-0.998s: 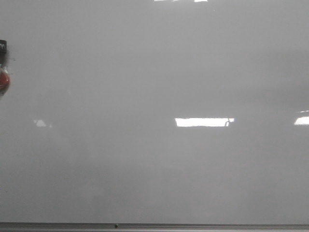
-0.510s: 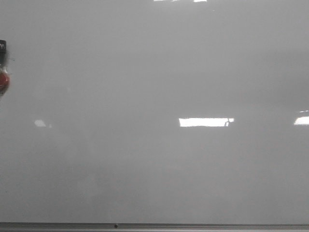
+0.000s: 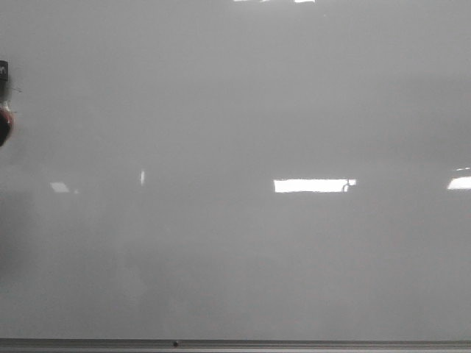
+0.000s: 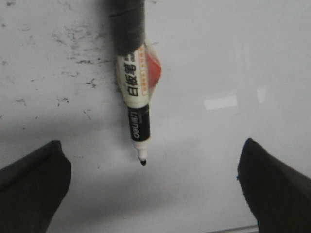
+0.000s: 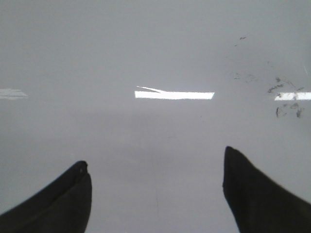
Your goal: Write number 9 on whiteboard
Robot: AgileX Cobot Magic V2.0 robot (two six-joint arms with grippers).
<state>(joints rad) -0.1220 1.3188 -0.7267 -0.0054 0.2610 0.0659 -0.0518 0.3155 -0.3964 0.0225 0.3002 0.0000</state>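
The whiteboard point(image 3: 235, 110) fills the front view, glossy pale grey and blank. The number 9 is out of view in every frame. In the left wrist view a black-and-white marker point(image 4: 137, 97) stands against the board point(image 4: 233, 48), its bare black tip point(image 4: 143, 162) pointing down between my fingers. My left gripper point(image 4: 151, 144) is open wide, with the marker tip in the gap, touching neither finger. My right gripper point(image 5: 155, 158) is open and empty over bare board point(image 5: 155, 48). Only the dark tip of my left gripper shows in the front view, at the left edge.
A grey metal edge point(image 3: 235, 343) runs along the board's bottom. A dark and red item point(image 3: 3, 125) sits at the board's left edge. A red round piece point(image 4: 153, 70) lies behind the marker. Dark smudges mark the board point(image 4: 73, 48) point(image 5: 286, 97). Bright light reflections point(image 3: 314, 185) lie across it.
In the front view the red item at the left edge is now partly hidden by my left gripper's dark tip, shadow has spread over the board's left side, and a small bright glint has appeared left of centre.
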